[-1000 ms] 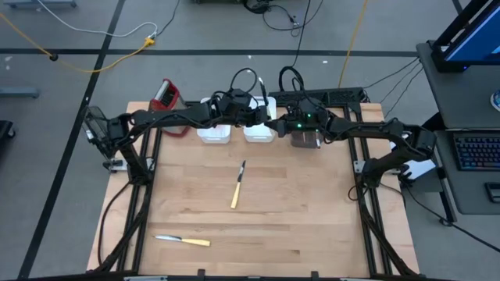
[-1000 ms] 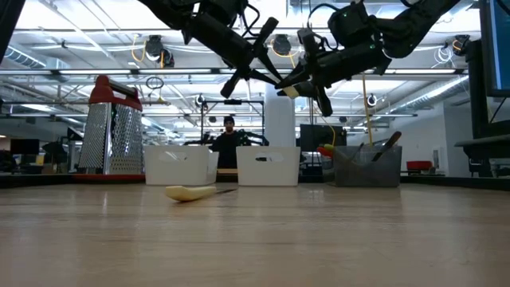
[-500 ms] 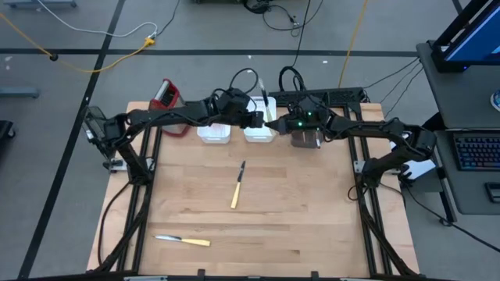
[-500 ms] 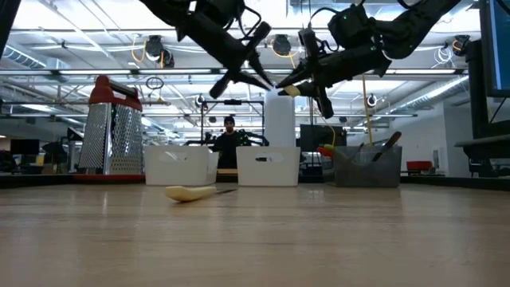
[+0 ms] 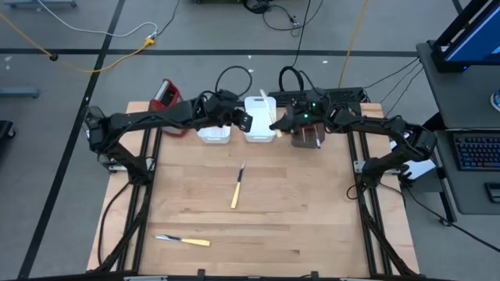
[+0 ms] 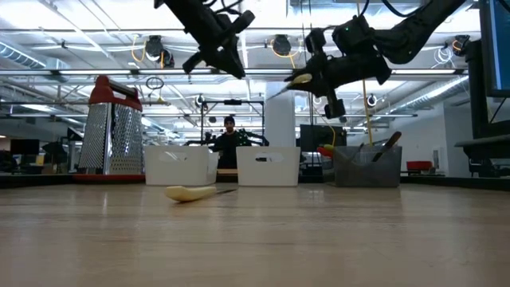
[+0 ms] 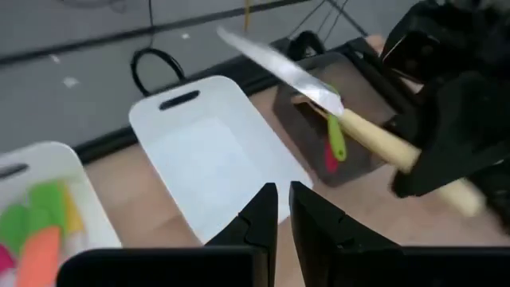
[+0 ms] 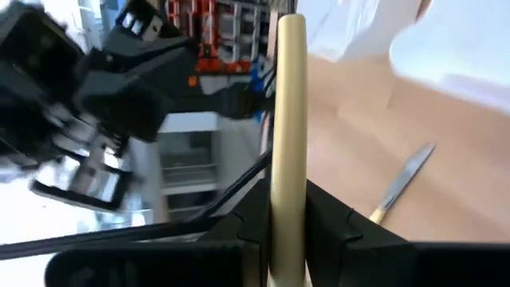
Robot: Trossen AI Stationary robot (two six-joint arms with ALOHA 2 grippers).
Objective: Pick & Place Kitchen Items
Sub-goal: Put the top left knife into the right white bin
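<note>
R claw [image 7: 446, 163] pinching knife [image 7: 351, 127] by handle (blade out front) | L claw [image 7: 277, 209] pressed together, empty

Your robotics lab floor, exposed ceiling trusses [image 6: 96, 76] with strip lights, grey concrete floor [image 5: 70, 86], trailing yellow cable [image 5: 117, 51], monitor and keyboard [image 5: 476, 152] at right.

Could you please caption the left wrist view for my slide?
Right claw holds a knife above the white bin; left claw shut, empty.
</note>
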